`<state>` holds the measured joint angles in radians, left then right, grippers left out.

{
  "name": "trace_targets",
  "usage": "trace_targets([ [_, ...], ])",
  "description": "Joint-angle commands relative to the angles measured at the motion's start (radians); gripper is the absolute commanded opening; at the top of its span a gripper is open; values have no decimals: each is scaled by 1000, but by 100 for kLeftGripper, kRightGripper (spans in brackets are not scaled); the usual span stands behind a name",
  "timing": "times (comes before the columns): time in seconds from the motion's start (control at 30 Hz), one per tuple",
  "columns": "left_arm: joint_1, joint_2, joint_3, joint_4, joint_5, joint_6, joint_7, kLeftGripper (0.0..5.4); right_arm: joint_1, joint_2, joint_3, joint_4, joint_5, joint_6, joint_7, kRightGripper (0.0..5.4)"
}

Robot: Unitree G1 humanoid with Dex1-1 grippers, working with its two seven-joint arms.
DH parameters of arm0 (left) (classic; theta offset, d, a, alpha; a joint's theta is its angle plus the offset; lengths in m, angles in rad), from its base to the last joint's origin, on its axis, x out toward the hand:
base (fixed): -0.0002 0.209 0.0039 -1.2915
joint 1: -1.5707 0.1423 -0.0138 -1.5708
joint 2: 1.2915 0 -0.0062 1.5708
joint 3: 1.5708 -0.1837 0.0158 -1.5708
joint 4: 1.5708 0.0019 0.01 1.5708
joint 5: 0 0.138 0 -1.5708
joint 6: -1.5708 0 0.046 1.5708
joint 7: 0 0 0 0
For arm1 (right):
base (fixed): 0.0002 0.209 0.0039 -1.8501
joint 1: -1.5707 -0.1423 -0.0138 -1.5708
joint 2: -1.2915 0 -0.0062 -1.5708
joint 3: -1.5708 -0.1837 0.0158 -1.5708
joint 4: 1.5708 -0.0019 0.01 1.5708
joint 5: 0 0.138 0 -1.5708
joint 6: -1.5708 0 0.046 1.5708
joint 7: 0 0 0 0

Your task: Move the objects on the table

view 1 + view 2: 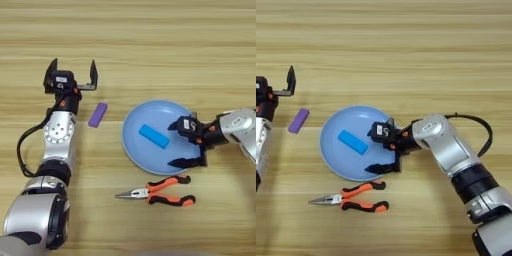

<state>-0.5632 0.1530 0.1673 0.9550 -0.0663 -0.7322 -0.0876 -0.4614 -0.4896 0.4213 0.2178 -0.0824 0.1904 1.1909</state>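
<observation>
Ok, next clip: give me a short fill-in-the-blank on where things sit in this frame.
1. The small blue block lies on the ____.
2. The purple block lies on the table, beside the ____ gripper, whose fingers are open.
3. The pliers lie off the plate, with their tips pointing toward the robot's ____.
4. The right gripper, fingers spread, is over the plate's ____ rim.

Missing words: plate; left; left; right

Table fills both views edge to edge; no walls, floor or windows visible. Surface is light tan wood grain w/ horizontal plank lines running left to right, darker streaks in the grain. Light is soft & even, approx. from above; only faint shadows on the wood, slightly dimmer toward the bottom edge. Finish looks matte, no glare.
</observation>
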Motion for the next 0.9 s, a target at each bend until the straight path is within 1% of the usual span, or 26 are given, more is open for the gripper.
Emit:
trace_targets([
  [0.03, -19, 0, 2, 12, 0, -10, -1, 538, 24, -28, 13, -29, 7, 27, 24, 540],
  [0.4, -21, -1, 4, 15, 1, -10, -1, 538, 21, -35, 7, -46, 28, 40, 20, 540],
  [0.7, -25, -1, 5, 20, 2, -11, -1, 538, 2, -15, -33, -69, 80, 58, -1, 540],
  [0.9, -27, -1, 5, 24, 2, -11, -1, 538, -15, 10, -73, -73, 118, 59, -39, 540],
])
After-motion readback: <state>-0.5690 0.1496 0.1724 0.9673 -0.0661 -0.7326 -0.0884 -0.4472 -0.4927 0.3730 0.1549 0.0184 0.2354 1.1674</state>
